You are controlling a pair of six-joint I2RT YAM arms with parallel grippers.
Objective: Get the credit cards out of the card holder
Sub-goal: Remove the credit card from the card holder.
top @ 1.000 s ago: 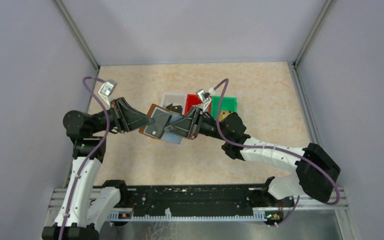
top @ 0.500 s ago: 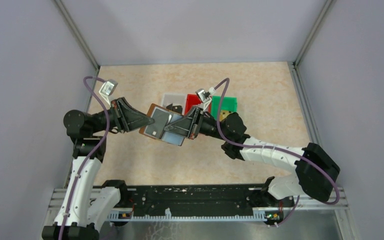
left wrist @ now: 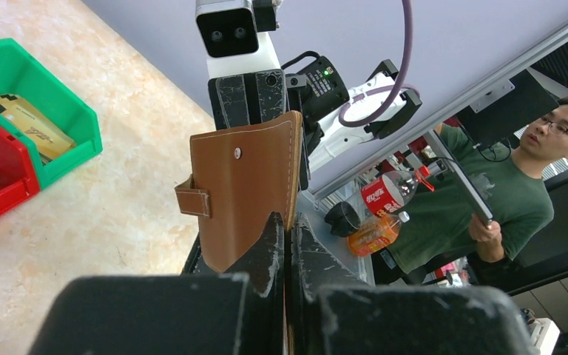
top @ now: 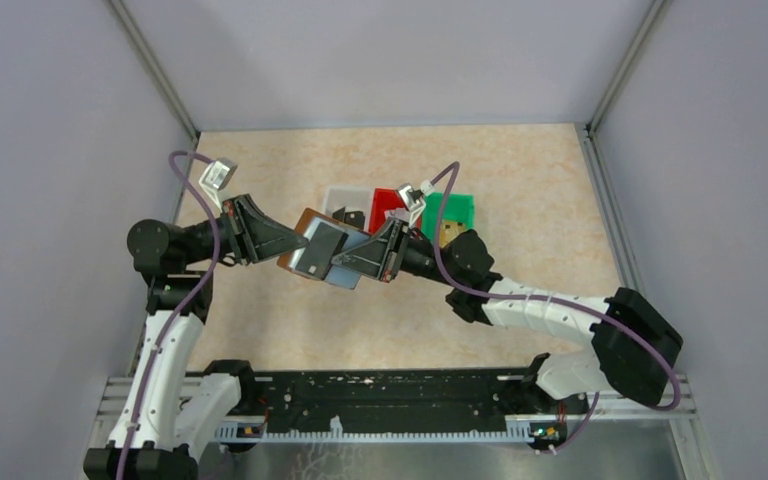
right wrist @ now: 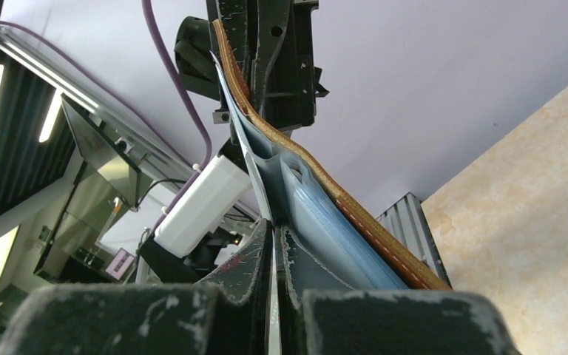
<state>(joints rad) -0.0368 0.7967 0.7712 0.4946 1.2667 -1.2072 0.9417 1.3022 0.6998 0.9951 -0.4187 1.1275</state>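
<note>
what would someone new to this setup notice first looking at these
The brown card holder hangs open in mid-air over the middle of the table, with the left gripper shut on its leather cover and the right gripper pinching its pale bluish sleeves. Behind it sit a red bin and a green bin with a gold card inside.
</note>
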